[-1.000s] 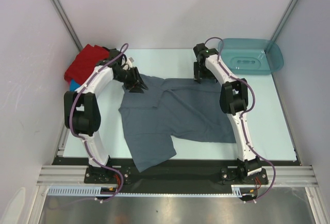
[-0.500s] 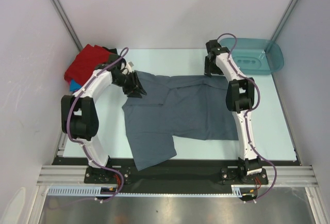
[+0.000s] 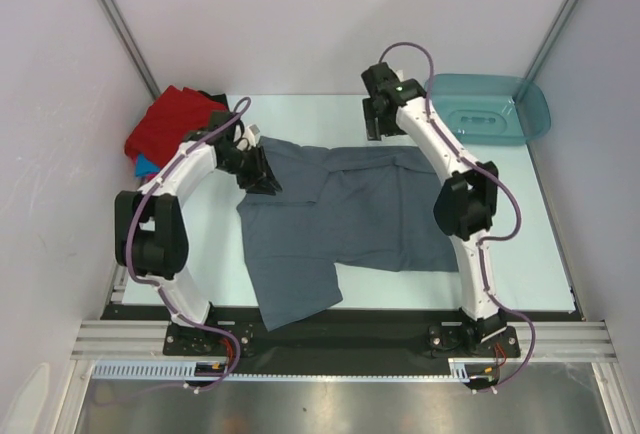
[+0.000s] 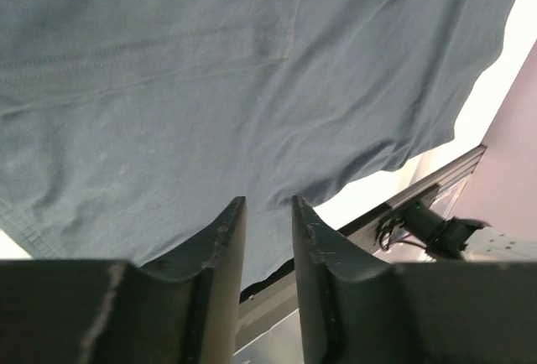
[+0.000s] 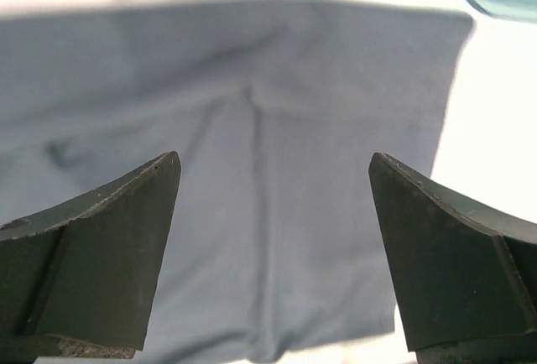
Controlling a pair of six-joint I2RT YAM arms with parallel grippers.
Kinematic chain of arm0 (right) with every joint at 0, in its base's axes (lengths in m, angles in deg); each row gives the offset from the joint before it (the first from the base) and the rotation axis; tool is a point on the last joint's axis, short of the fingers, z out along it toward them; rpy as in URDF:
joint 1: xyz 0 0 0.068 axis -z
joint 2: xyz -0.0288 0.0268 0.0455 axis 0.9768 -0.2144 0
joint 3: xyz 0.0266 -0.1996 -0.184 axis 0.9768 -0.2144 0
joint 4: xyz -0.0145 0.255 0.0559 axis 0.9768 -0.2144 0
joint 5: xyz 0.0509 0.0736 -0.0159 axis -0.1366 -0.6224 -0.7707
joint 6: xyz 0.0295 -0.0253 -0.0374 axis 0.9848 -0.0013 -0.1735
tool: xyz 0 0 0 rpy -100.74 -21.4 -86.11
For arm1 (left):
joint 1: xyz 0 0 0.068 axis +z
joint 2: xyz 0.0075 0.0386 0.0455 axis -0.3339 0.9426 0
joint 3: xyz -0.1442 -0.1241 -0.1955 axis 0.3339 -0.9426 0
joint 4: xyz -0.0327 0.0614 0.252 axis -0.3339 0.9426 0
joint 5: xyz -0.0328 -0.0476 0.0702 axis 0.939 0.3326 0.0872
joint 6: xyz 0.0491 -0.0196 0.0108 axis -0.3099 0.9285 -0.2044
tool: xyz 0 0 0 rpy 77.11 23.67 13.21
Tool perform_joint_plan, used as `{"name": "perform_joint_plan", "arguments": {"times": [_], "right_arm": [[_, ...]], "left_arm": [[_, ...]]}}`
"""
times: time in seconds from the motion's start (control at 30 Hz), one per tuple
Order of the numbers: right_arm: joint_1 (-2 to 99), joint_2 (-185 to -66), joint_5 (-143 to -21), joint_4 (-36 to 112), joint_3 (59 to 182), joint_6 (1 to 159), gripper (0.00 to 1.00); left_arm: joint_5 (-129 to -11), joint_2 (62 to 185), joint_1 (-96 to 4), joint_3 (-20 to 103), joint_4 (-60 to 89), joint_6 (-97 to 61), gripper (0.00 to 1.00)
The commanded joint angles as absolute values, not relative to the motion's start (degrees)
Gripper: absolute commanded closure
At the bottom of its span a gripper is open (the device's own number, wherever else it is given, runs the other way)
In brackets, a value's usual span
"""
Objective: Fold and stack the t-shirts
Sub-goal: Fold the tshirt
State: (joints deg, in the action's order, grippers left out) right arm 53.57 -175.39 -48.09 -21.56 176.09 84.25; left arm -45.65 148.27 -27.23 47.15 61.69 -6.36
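A slate grey-blue t-shirt (image 3: 345,216) lies spread on the pale table, one part reaching toward the near edge. My left gripper (image 3: 262,178) hovers at the shirt's far-left corner. In the left wrist view its fingers (image 4: 226,238) stand a narrow gap apart, nothing pinched between them, and the cloth (image 4: 210,87) stretches out ahead. My right gripper (image 3: 378,126) hovers over the shirt's far edge, wide open, with the grey-blue cloth (image 5: 277,213) below it. More t-shirts are heaped at the far left: a red one (image 3: 168,120) on top, bright blue (image 3: 145,164) under it, black (image 3: 214,100) behind.
A teal plastic tub (image 3: 490,110) stands at the far right corner. White walls close in on three sides. A black strip and metal rail (image 3: 340,339) carry the arm bases along the near edge.
The right arm lifted off the shirt's far-right part, its gripper open. The left gripper shifted slightly toward the shirt and narrowed a little.
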Motion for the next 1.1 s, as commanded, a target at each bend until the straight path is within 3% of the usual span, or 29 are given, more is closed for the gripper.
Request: {"name": "perform_joint_plan", "arguments": {"times": [0.0,0.13,0.3,0.37,0.5,0.63,0.7,0.77,0.93,1.0,1.07], "right_arm": [[56.61,-167.17,-41.16,-32.38,175.34,89.92,0.00],[60.12,-158.30,-45.79,-35.12,162.69,92.58,0.00],[64.95,-144.86,-63.45,-35.91,146.69,94.69,0.00],[70.04,-139.40,-67.49,-39.06,144.05,97.14,0.00],[80.50,-131.57,-78.92,-39.25,133.78,97.77,0.00],[84.39,-127.26,-84.39,-39.96,128.31,97.86,0.00],[84.56,-125.68,-84.40,-39.78,126.20,97.94,0.00],[85.00,-124.62,-84.65,-39.34,122.95,97.68,0.00],[86.14,-120.66,-84.57,-36.10,116.19,97.07,0.00],[87.63,-120.40,-85.97,-35.21,113.98,96.19,0.00],[88.08,-120.13,-86.94,-34.95,113.19,94.70,0.00]], "left_arm": [[-45.82,143.86,-27.68,44.89,60.89,-10.07,0.69],[-47.39,141.22,-27.59,41.90,63.08,-12.01,0.69],[-47.14,136.39,-27.68,35.93,66.06,-14.73,0.66],[-46.17,133.75,-27.68,33.90,67.74,-15.00,0.61],[-43.01,129.71,-27.42,26.27,70.29,-15.00,0.63],[-44.78,125.58,-25.40,22.21,68.73,-12.99,0.44],[-43.27,122.78,-24.52,19.58,64.34,-8.53,0.46],[-47.47,119.96,-24.51,19.56,63.79,-5.61,0.31],[-51.53,112.57,-24.51,17.46,61.86,2.22,0.07],[-50.83,112.56,-24.51,15.36,62.82,3.28,0.00],[-49.09,111.51,-24.60,13.86,62.48,3.81,0.00]]}}
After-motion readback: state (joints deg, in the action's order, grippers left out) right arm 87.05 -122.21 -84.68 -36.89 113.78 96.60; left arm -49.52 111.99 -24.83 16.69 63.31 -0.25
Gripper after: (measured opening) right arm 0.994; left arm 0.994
